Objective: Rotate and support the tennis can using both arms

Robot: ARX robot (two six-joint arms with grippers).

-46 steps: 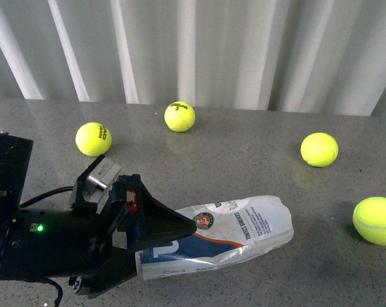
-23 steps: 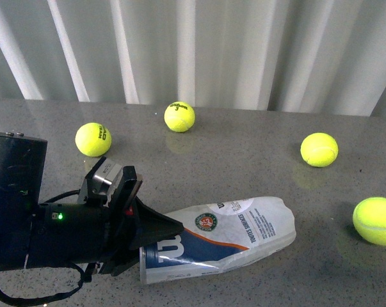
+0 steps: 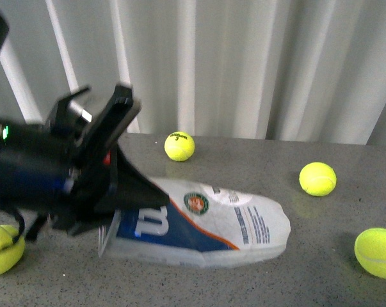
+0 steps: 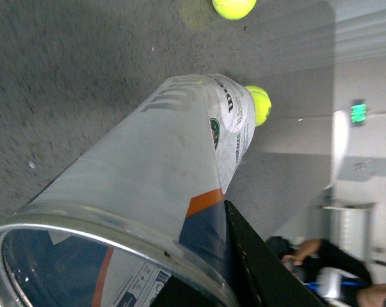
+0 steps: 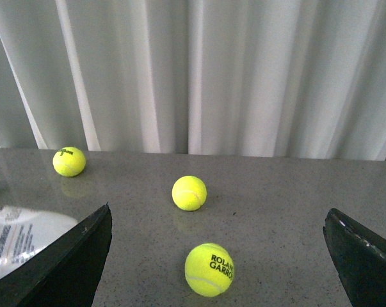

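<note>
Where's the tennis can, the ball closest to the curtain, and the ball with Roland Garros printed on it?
Tennis can (image 3: 205, 220), front view, middle of its label.
Ball closest to the curtain (image 3: 179, 146), front view, centre of the ball.
Roland Garros ball (image 5: 209, 269), right wrist view, centre, beside the lettering.

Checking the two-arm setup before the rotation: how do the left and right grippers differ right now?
The left gripper is shut on the tennis can's open end; the right gripper is open, holding nothing. The left touches the can; the right is apart from it, facing loose tennis balls. Both have black fingers.
</note>
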